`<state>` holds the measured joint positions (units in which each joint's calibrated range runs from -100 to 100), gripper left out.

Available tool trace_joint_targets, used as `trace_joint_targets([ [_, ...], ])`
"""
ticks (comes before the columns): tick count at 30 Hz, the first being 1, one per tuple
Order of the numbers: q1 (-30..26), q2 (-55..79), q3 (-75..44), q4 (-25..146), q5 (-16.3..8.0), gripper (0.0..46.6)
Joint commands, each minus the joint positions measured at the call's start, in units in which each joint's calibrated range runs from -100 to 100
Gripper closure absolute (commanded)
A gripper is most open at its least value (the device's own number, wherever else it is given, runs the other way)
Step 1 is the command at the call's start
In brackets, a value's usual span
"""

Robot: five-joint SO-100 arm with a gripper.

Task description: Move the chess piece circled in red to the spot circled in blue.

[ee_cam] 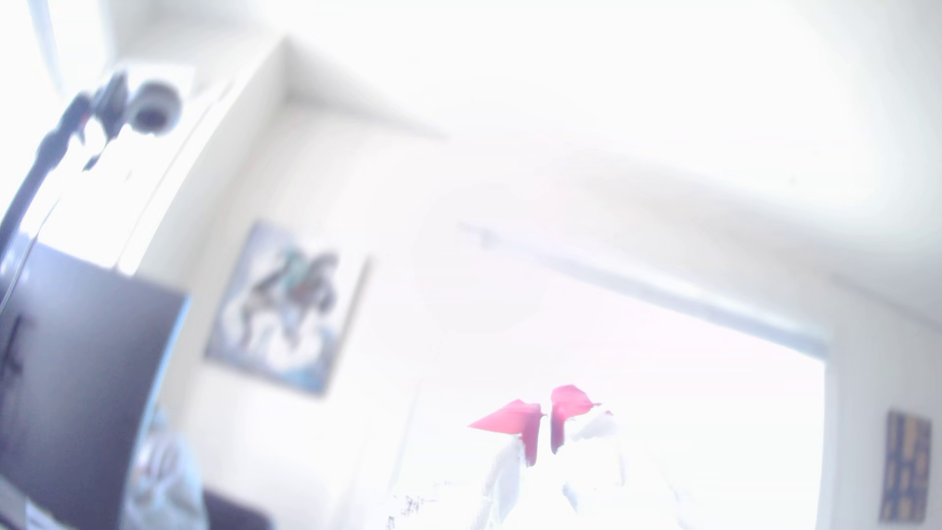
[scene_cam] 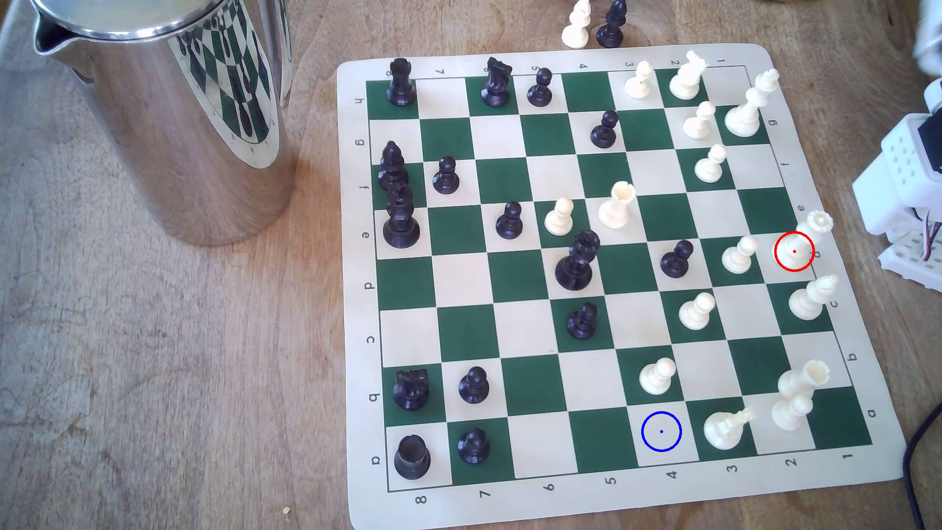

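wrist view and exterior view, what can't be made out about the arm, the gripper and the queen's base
- Gripper, wrist view: glare and blur wash it out, so whether it is open or shut cannot be told.
- Arm, exterior view: cut off by the exterior view's right edge.
- Queen, exterior view: the red ring overlays its base.

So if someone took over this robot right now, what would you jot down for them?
Gripper: pink-tipped jaws, open or shut can't be told, holding nothing, aimed up at the room, away from the board.
White queen: on its red-ringed square at the chessboard's edge on the exterior view's right, untouched.
Blue-ringed square: free, in the near row.
Done: nothing yet.
Left: reach down, grasp the queen, carry it to the blue ring, release.
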<state>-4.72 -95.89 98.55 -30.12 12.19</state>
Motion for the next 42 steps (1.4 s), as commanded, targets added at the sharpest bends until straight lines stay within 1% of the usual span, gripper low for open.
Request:
trace_joint_targets([
  [1, -1.1, 0.2, -3.1, 20.3, 1.6, 46.4],
  [2, -0.1, 0.2, -5.7, 25.5, 1.2, 46.4],
  [3, 1.2, 0.2, -10.2, 33.7, 0.1, 46.4],
  [4, 2.9, 0.1, -17.9, 46.3, -1.7, 46.4],
  [5, 3.7, 0.5, -21.9, 53.2, -2.5, 46.4],
  [7, 5.1, 1.7, -28.1, 64.2, -3.3, 46.4],
  [8, 6.3, 3.2, -34.3, 75.5, -4.4, 46.4],
  [12, 7.0, 7.0, -45.4, 94.7, -7.4, 46.4],
  [13, 8.2, 9.1, -49.9, 101.7, -9.0, 46.4],
  [14, 8.5, 9.6, -51.0, 103.8, -9.6, 46.4],
  [16, 9.1, 12.1, -54.9, 112.4, -9.8, 46.4],
  [17, 9.1, 15.2, -58.9, 121.8, -10.3, 45.8],
  [18, 8.7, 16.7, -60.5, 125.1, -11.1, 44.2],
  [20, 8.0, 18.8, -62.3, 128.4, -12.5, 41.9],
  [21, 7.8, 19.3, -62.7, 129.1, -13.1, 41.9],
  [22, 7.4, 19.7, -63.0, 129.4, -14.3, 40.0],
  [24, 6.2, 21.1, -62.7, 129.9, -16.0, 33.5],
  [26, 5.0, 23.4, -62.0, 130.1, -17.4, 29.1],
  [27, 4.1, 24.7, -62.0, 130.1, -18.4, 28.7],
  [29, 1.7, 28.7, -62.4, 130.1, -21.3, 28.5],
  [30, -0.5, 34.1, -63.3, 130.1, -24.6, 29.7],
  [33, -3.2, 40.2, -65.2, 130.1, -28.7, 30.0],
  [34, -3.6, 41.2, -65.6, 130.1, -29.5, 29.9],
  [35, -4.3, 43.1, -66.1, 130.1, -31.3, 28.9],
  [39, -4.2, 46.1, -62.7, 130.1, -33.1, 27.0],
  [42, -4.0, 46.7, -59.4, 130.1, -33.3, 26.6],
])
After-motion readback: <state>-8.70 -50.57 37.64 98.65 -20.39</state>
